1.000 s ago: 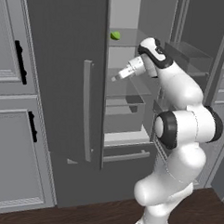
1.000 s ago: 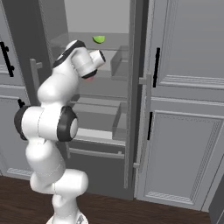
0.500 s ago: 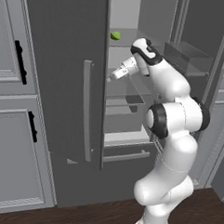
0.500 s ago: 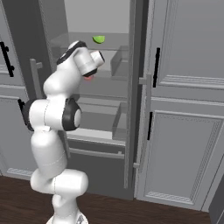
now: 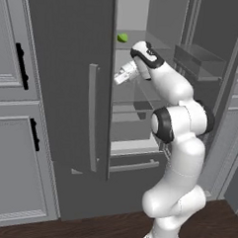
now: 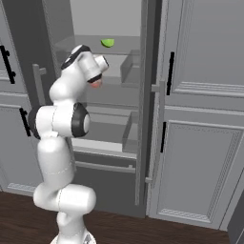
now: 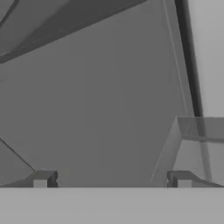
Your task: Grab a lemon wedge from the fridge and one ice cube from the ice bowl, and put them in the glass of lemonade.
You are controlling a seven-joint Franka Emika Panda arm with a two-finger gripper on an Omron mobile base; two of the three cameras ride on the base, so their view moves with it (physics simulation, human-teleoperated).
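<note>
Lemon wedge (image 5: 122, 37) sits on an upper shelf (image 5: 145, 41) inside the fridge (image 5: 68, 88), near the shelf's front left edge in the left base view; right base view has it (image 6: 108, 43) as a small yellow-green chunk up on the same shelf (image 6: 95, 47), clear of anything else.

Fridge doors stand open. Left base view shows the pale bar handle (image 5: 93, 117) on the left door and the drawer front (image 5: 138, 166) lower down. Right base view gives what the left doesn't: the light grey cabinets (image 6: 200, 119) w/ black handles beside the right door.

Pincer (image 5: 118, 79) pokes into the fridge, below the wedge's shelf and a bit to the left of it. Hand view: both fingertips (image 7: 43, 178) wide apart at the bottom edge, nothing between them, pointing at a grey inner wall and a clear bin corner (image 7: 197, 131). So pincer fully spread, empty.

Vs. a sec ago: wrist has swung left, elbow folded closer to the opening; wedge hasn't budged.

Wedge is above the pincer, slightly right, apart from it, no contact.
</note>
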